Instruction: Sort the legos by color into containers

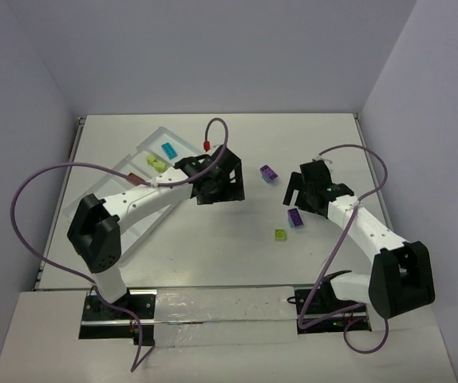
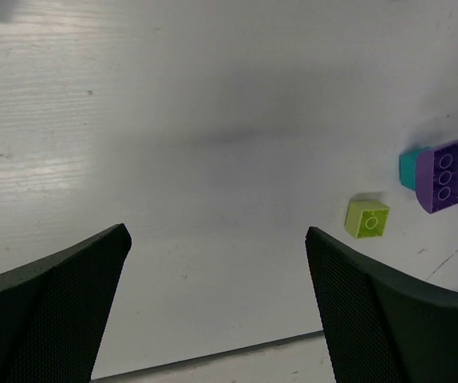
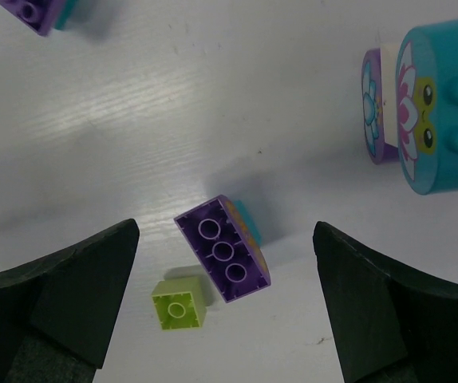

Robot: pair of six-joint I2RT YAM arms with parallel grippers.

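Top view: the white tray lies at the left and holds a teal brick, a lime brick and an orange-brown brick in separate compartments. My left gripper is open and empty over bare table right of the tray; its wrist view shows nothing between the fingers. My right gripper is open above an upturned purple oblong brick stuck to a teal brick. A lime square brick lies beside it. Another purple brick lies further back.
In the right wrist view, a large teal rounded block with a flower print and a purple one stand at the right. The left wrist view also shows the lime square and purple brick. Purple cables arc over both arms.
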